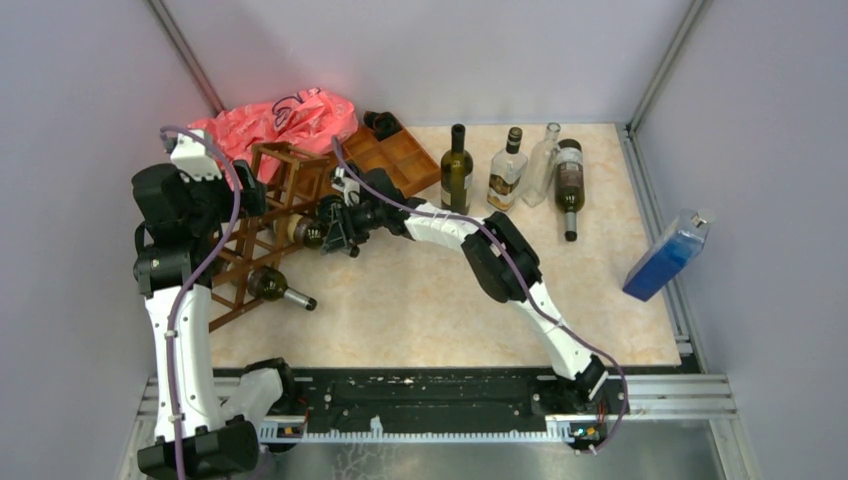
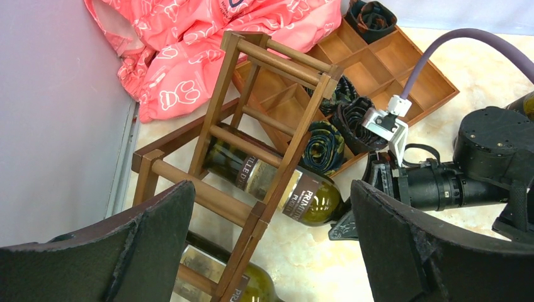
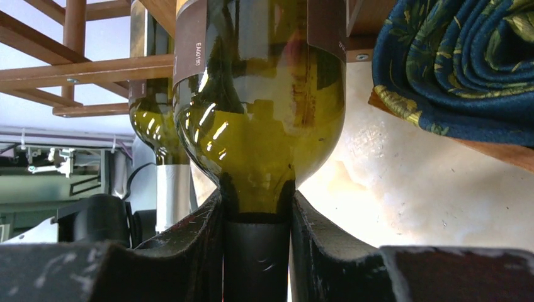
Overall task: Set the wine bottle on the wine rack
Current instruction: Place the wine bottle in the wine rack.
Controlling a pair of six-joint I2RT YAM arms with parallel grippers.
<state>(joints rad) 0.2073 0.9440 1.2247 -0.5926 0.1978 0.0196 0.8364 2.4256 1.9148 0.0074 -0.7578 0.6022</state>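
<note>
Wine bottle point(image 3: 259, 126), base end past right wrist view's edge

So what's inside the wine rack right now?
Two green bottles lie in the wine rack: the upper bottle, neck clamped by the right gripper, and a lower bottle. Slats cover part of each.

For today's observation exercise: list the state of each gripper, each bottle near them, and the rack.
wine bottle: lying in the wine rack.
right gripper: shut on its neck.
left gripper: open, empty.
lower bottle: lying in rack, neck protruding.
green bottle: upright.
</note>
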